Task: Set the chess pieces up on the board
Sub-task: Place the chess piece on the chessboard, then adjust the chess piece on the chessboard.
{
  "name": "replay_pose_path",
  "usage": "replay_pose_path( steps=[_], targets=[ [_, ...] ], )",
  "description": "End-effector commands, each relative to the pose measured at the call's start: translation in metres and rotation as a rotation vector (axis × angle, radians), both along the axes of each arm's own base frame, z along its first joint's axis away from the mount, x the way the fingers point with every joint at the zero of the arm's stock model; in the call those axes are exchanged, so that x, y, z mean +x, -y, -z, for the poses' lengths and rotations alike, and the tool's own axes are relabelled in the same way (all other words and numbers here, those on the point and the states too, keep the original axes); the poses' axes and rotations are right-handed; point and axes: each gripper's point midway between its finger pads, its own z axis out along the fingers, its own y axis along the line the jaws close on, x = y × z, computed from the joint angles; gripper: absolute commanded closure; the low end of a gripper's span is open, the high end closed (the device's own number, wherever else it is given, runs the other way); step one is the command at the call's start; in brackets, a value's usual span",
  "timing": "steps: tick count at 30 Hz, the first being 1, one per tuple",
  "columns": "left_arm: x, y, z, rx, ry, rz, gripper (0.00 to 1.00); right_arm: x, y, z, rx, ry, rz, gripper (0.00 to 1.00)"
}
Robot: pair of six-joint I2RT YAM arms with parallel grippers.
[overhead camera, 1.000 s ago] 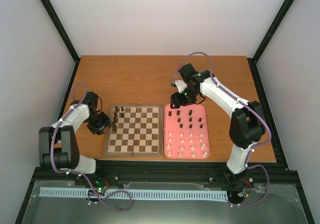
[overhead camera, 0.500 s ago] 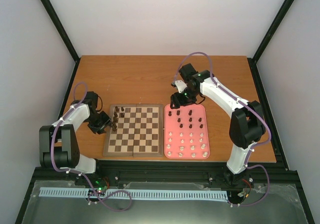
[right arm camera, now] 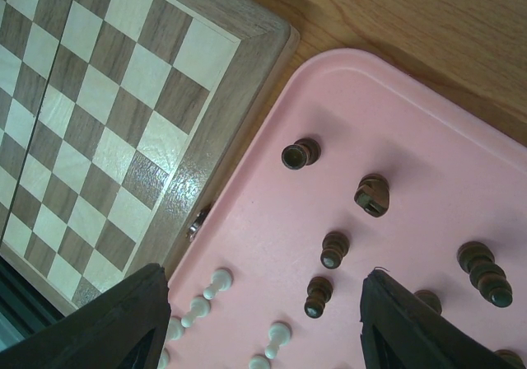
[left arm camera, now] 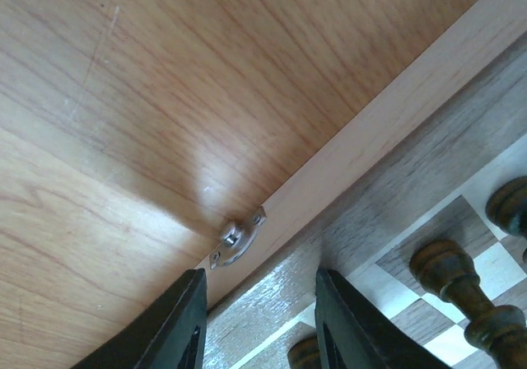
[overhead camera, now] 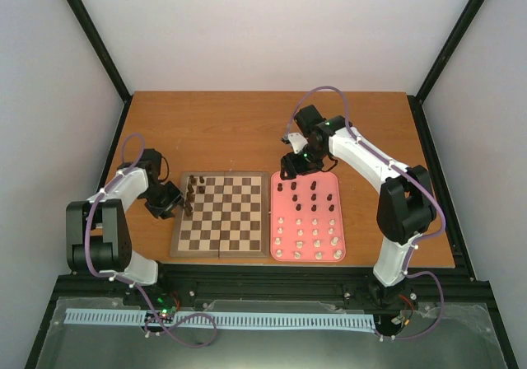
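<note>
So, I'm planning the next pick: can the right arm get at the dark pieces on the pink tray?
Probably yes. The right claw hangs open above the pink tray, and the dark pieces sit apart beneath it with nothing covering them.

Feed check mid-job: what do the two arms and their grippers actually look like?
The left arm and right arm match: white link shells, bulky black joints, a purple cable looping along each. The left gripper and right gripper have plain black fingers. A green light glows near the right wrist.
</note>
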Motion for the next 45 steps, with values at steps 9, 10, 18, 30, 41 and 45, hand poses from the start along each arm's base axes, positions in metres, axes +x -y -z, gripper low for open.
replay_pose_path(
  steps=[9, 10, 18, 30, 41, 45],
  targets=[
    [0.018, -0.011, -0.026, 0.049, 0.057, 0.014, 0.58, -0.001, -0.004, -0.003, 0.013, 0.003, -0.018, 0.37],
    [0.017, -0.012, -0.029, 0.055, 0.059, 0.017, 0.57, -0.001, -0.004, -0.002, 0.014, 0.003, -0.019, 0.37],
    [0.012, -0.014, -0.046, 0.069, 0.073, 0.027, 0.57, -0.004, -0.012, -0.010, 0.034, 0.014, -0.043, 0.38],
    [0.036, -0.039, -0.142, 0.201, 0.312, 0.020, 0.51, -0.016, -0.083, -0.030, 0.081, 0.044, -0.099, 0.40],
    [0.053, -0.038, -0.257, 0.259, 0.677, 0.064, 0.00, -0.041, -0.199, -0.028, 0.119, 0.022, -0.225, 0.40],
    [0.053, -0.029, -0.272, 0.251, 0.738, 0.079, 0.00, -0.051, -0.235, -0.027, 0.148, 0.008, -0.274, 0.40]
  ],
)
